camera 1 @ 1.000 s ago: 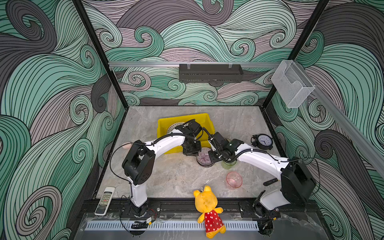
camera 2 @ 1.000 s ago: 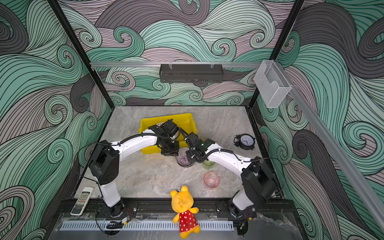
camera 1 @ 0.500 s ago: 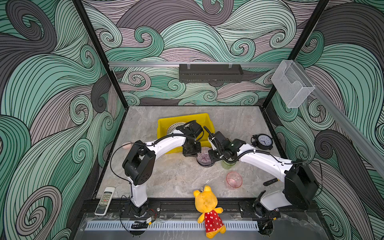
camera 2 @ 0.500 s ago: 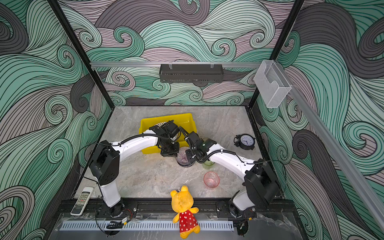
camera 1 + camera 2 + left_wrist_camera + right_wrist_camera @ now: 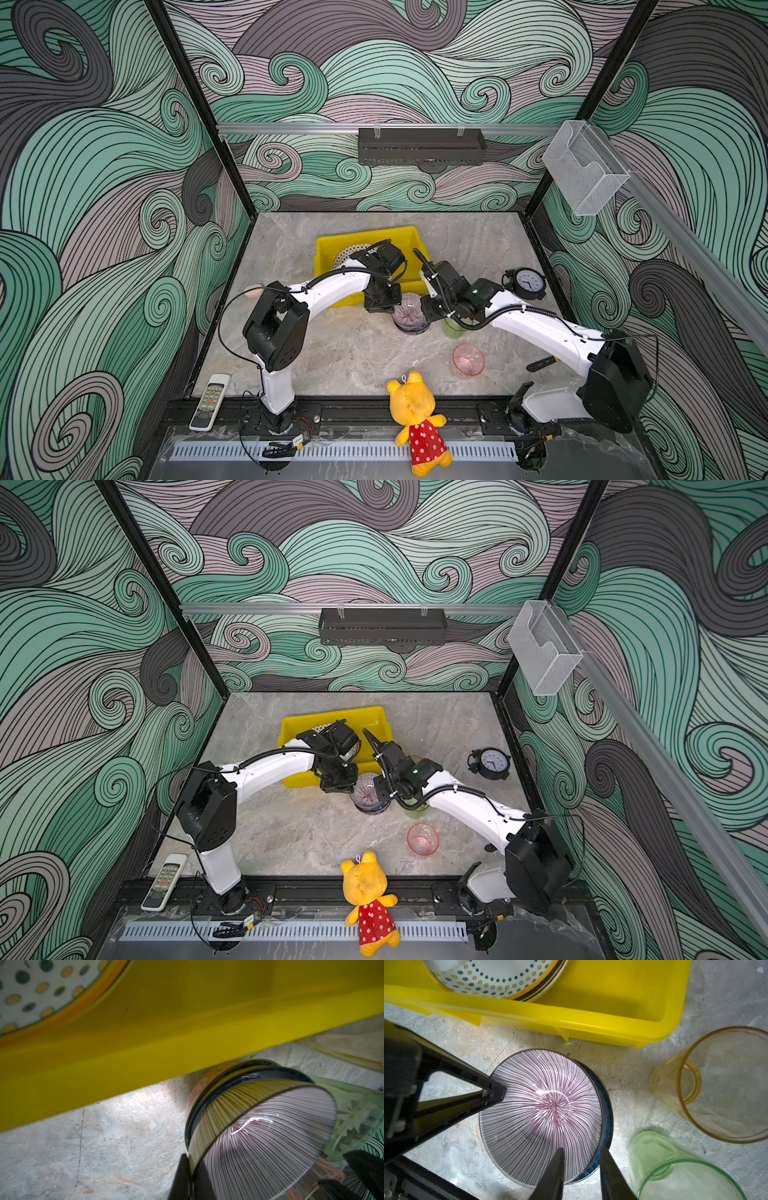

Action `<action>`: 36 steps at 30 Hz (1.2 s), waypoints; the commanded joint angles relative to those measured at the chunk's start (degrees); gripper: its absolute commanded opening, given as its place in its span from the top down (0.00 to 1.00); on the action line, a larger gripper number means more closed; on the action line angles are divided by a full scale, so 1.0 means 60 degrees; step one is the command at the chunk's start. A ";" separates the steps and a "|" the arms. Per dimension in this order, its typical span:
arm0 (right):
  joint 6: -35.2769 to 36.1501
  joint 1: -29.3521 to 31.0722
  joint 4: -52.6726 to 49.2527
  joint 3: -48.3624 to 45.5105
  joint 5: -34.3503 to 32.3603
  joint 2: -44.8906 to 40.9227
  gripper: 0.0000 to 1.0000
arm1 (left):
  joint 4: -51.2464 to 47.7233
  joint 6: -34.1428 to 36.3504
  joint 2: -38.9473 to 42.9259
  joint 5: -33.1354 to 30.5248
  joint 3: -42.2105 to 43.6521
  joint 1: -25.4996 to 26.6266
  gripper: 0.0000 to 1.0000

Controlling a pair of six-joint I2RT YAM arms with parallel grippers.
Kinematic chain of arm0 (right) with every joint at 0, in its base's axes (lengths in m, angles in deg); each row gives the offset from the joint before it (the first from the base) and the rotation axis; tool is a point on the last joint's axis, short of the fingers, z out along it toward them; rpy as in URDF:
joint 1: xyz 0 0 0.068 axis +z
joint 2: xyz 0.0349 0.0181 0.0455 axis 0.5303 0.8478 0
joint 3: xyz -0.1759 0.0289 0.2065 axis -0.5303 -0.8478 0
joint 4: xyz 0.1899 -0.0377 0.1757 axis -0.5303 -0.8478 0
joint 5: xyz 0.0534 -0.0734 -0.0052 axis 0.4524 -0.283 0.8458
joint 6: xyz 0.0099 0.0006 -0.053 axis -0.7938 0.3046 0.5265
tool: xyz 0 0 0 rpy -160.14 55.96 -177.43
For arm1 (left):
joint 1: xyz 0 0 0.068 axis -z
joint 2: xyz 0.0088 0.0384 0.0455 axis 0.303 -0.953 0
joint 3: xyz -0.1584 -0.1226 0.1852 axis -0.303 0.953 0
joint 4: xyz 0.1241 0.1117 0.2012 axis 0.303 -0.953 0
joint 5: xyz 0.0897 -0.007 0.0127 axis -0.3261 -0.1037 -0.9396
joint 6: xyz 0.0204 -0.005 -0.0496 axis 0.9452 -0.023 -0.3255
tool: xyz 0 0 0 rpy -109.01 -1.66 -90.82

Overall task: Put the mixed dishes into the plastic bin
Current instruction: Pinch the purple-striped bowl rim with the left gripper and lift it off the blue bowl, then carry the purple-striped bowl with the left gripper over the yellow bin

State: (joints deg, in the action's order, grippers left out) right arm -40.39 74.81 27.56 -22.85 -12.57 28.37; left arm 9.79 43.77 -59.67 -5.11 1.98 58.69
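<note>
now left jaws clamped on purple-striped bowl (image 5: pixel 542 1109) rim; right jaws parted, lifted clear of the rim.

You are working in a robot lab cell: a left arm (image 5: pixel 332 291) and right arm (image 5: pixel 540 328) bolted to a base rail (image 5: pixel 353 411), a stone-look table (image 5: pixel 332 357) boxed by wave-print panels (image 5: pixel 374 62). Well beyond the left claw (image 5: pixel 390 309) hangs a rack (image 5: pixel 419 145); far to its right, a clear box (image 5: pixel 586 170).

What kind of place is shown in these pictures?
Probably a robot test cell, not a kitchen: two white arms bolted to a front rail, wave-printed wall panels, and a marble-look tabletop staged with a yellow bin and a plush bear.
</note>
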 commanded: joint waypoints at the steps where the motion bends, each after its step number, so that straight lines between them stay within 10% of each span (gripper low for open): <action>1: -0.0059 -0.0012 -0.0155 0.0215 -0.0400 -0.0321 0.66 | -0.0136 0.0141 0.0587 -0.0075 -0.0493 0.0056 1.00; 36: -0.0087 -0.0012 0.0298 -0.0397 -0.1457 -0.2304 0.64 | -0.1012 0.0631 0.1441 -0.1385 -0.1440 -0.0371 1.00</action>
State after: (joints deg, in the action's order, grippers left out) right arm -40.46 74.81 28.30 -24.70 -19.91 15.52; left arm 5.70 46.65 -54.21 -10.80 -3.72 57.43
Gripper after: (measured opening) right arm 0.357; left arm 0.052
